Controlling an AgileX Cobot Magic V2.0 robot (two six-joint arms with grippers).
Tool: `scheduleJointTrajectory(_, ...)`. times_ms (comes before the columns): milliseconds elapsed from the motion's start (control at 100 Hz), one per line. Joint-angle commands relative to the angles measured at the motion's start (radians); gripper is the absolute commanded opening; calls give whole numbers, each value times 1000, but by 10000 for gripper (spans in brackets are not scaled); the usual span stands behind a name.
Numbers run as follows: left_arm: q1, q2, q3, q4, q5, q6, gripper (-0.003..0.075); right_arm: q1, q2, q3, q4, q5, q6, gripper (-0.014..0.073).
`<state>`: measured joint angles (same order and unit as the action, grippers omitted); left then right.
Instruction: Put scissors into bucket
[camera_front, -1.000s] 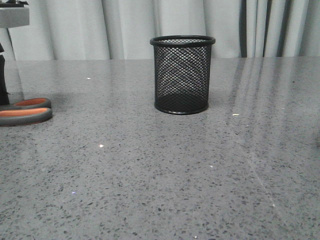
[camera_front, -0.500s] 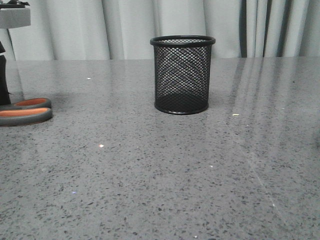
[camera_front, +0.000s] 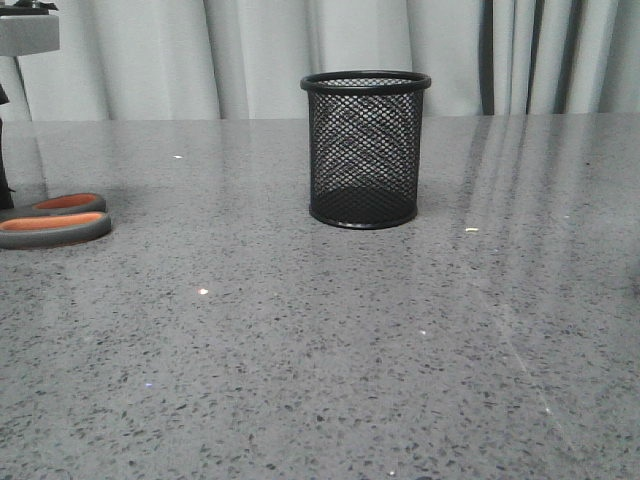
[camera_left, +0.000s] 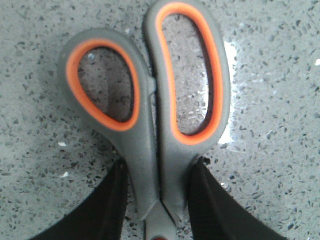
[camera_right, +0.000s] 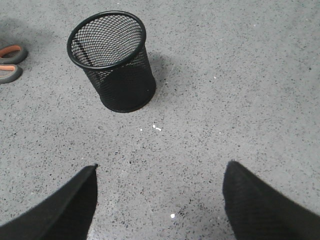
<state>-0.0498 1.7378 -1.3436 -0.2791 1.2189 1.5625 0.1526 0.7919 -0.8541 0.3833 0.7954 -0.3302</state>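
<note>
Scissors (camera_left: 155, 115) lie flat on counter (camera_front: 320, 350), far left, well apart from bucket (camera_front: 365, 150). My left gripper (camera_left: 159, 200) open, fingers either side of neck just under handle loops, touching or nearly; can't tell if squeezing yet. Right gripper (camera_right: 160, 200) wide open, holds nothing. Scissors look stiff, hard, a bit heavy, smooth, maybe slippery. Neck good spot to hold. Long way runs left-right; loops point toward bucket, blades hidden.

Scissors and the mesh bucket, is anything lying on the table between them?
No. In the front view only bare grey table lies between the scissors and the bucket.
</note>
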Motion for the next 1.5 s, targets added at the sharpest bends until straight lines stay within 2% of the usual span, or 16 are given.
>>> scheduleJointTrajectory(0, -9, -37, -24, -28, 58, 1, 26, 1, -1, -35, 10, -53, -10, 475)
scheduleJointTrajectory(90, -9, -37, -24, -28, 58, 1, -10, 1, -1, -35, 10, -53, -10, 475)
scheduleJointTrajectory(550, -9, -108, -29, -28, 58, -10, -8, 1, -1, -35, 10, -52, -10, 475)
scheduleJointTrajectory(770, -12, -187, -95, -32, 58, -70, -8, 1, -1, -35, 29, -63, -10, 475)
scheduleJointTrajectory(900, -53, -243, -150, -32, 58, -93, -8, 1, -1, -35, 77, -85, -20, 475)
scheduleJointTrajectory(1040, -142, -281, -229, -32, 58, -147, -8, 1, -1, -35, 217, -106, -97, 475)
scheduleJointTrajectory(1210, -274, -295, -338, -17, 58, -201, -8, 1, 1, -35, 486, -111, -248, 475)
scheduleJointTrajectory(1490, -461, -297, -451, 40, 58, -263, -8, 1, 54, -43, 844, -68, -454, 475)
